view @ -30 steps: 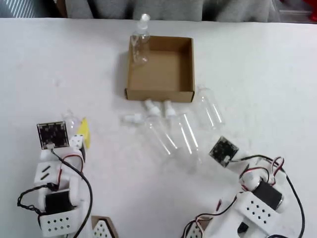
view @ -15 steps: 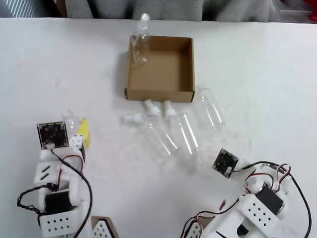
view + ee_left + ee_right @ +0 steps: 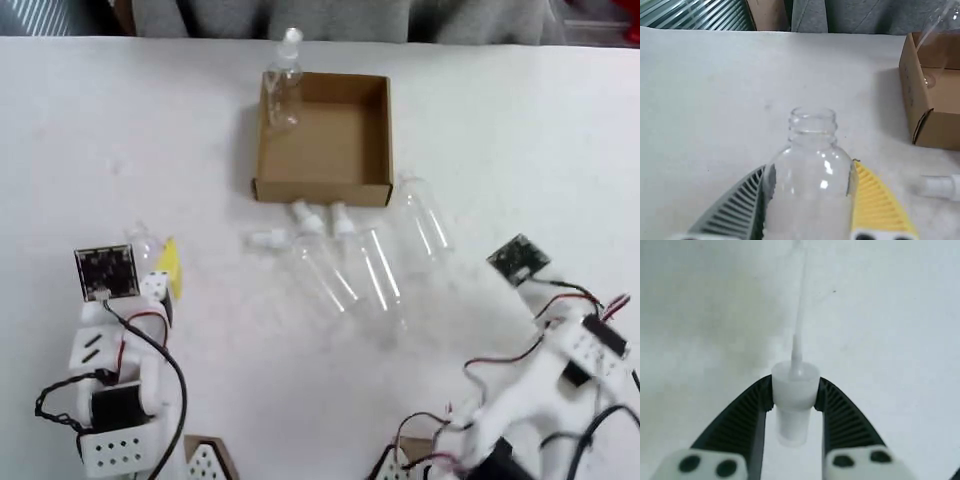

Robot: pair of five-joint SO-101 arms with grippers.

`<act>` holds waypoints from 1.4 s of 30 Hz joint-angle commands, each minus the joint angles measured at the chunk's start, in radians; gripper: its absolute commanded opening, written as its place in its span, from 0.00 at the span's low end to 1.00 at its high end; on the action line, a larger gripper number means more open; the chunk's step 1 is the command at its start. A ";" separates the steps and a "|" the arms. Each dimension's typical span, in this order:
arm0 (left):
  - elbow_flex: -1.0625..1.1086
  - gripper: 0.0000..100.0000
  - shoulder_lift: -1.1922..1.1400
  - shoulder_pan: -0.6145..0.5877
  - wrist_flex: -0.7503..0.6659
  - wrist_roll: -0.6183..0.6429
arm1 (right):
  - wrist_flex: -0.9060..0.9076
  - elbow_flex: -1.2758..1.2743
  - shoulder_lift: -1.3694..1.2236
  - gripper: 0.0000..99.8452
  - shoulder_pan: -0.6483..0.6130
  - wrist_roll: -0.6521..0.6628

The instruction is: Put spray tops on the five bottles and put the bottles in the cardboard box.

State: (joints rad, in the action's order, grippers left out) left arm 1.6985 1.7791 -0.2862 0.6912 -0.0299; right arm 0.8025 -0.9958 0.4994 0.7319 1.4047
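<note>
Spray top (image 3: 795, 390) is pinched at its collar in the right gripper (image 3: 795, 386), jaws clamped on both sides. Its dip tube (image 3: 800, 305) points away from the wrist over the table (image 3: 880, 300). The left gripper (image 3: 811, 171) jaws pinch the open-neck bottle (image 3: 812, 165) at the shoulder, neck clear of the fingers. That bottle is at lower left of the high view and the right arm is at lower right, well apart.

Step in hand, my read: mate top to that neck. To do it well:
- Aim with the tube tip, not the collar. The tube is thin and looks slightly bent.
- Get the tip over the mouth first and feed along the bottle axis, then seat the collar square.
- Left holds rigid. The grip is on smooth round plastic, so side load could twist it.
- Main risk: the tube catches the rim and buckles.

Remaining: one boxed bottle (image 3: 283, 95) leans in the upper-left corner of the cardboard box (image 3: 322, 190). Two uncapped bottles (image 3: 325, 265) lie just below the box. Another bottle (image 3: 425, 228) to their right looks uncapped, and a loose top (image 3: 268, 240) lies to their left.
</note>
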 commanded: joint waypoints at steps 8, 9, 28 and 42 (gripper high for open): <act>-0.003 0.11 0.025 0.010 0.003 -0.009 | -0.015 0.170 -0.260 0.16 -0.016 -0.060; -0.003 0.11 0.025 0.010 0.003 -0.009 | -0.015 0.173 -0.259 0.19 -0.016 -0.060; -0.003 0.11 0.025 0.012 0.003 -0.009 | 0.484 0.457 -0.259 0.04 0.067 -0.069; -0.003 0.11 0.025 0.012 0.003 -0.009 | 0.186 0.216 -0.263 0.02 0.234 -0.235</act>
State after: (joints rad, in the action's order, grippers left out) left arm 1.6985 1.7791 -0.2862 0.6912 -0.0299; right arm 1.1185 -0.7396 0.2371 0.9513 1.2436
